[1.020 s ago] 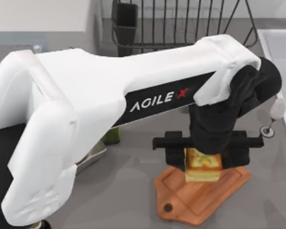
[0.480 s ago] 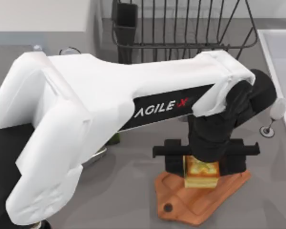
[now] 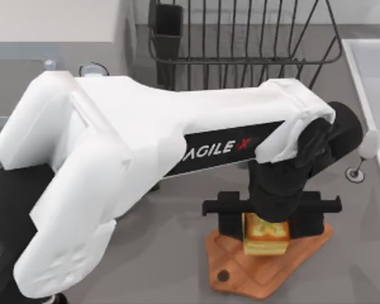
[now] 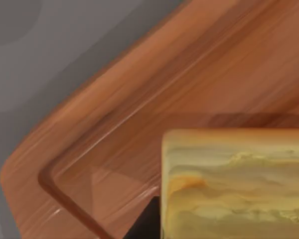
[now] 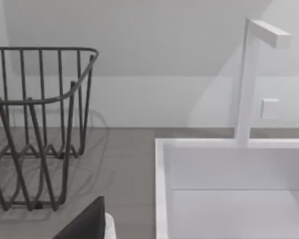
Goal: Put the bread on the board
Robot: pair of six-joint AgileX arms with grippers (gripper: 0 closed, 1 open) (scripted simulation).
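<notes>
Taking the board (image 3: 266, 269) as the landmark, the far left of the top view holds the white shoulder of my left arm (image 3: 114, 183), which stretches rightward across the grey table (image 3: 158, 253) until its black wrist hangs straight above the board. Behind the arm, farther from the board toward the back of the table, stands a dark wire dish rack (image 3: 240, 31). The left gripper (image 3: 266, 221) sits over the board's middle with its two black fingers (image 3: 231, 218) pressed against opposite sides of the bread (image 3: 266, 235), so the pincer is closed on that golden chunk. The left wrist view shows the bread (image 4: 236, 184) low over the reddish-brown board (image 4: 139, 124), inside its grooved border; whether its underside touches the wood I cannot tell. The board's rounded handle with its hole (image 3: 223, 275) points toward the near left. Just right of the board, beyond its far corner, stands a small wine glass (image 3: 365, 152), and past that the white rim of a sink (image 3: 367, 82). The right wrist view shows the rack (image 5: 35, 124), the sink (image 5: 229, 169) and a white tap (image 5: 254, 74); whether the right pincer is open or closed I cannot tell.
</notes>
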